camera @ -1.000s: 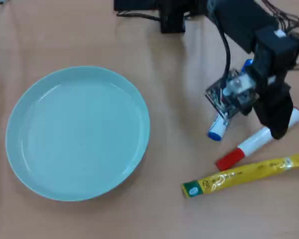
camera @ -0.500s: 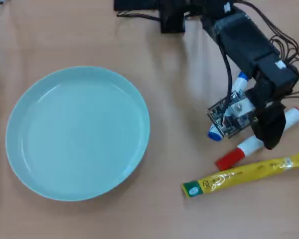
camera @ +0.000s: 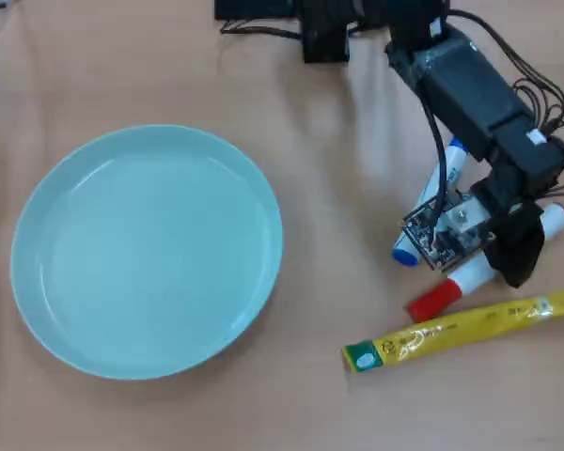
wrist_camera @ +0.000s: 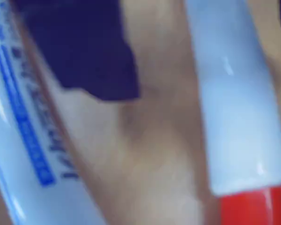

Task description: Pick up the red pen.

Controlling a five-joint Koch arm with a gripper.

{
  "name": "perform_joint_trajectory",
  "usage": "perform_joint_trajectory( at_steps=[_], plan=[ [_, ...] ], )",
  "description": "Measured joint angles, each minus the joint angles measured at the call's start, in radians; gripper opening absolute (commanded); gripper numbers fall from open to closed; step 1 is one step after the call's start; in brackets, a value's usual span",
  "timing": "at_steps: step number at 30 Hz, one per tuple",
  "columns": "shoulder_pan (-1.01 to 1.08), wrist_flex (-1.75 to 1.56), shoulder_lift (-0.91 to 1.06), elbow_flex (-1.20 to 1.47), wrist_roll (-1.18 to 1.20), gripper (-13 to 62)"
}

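**Tool lower over the red pen**

The red pen [camera: 470, 278] lies slanted on the counter [camera: 320, 188] at the right, red cap toward the near left, in the same spot as a moment ago. The arm has stretched further out and the tool [camera: 519, 256] now sits lower over the pen's barrel. Whether its jaws are spread or pressed together, I cannot tell. The blue-capped marker [camera: 406, 250] lies just left; the yellow tube [camera: 461, 331] nearer; the plate [camera: 147, 250] far left.
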Motion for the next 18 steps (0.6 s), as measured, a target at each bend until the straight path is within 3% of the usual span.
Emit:
perform_joint_trajectory(
  at_steps=[13,18],
  plan=[
    [-0.009,-0.051,-0.028,-0.003,-0.003,37.0],
    [-0.009,-0.052,-0.032,-0.014,-0.003,27.7]
  ],
)
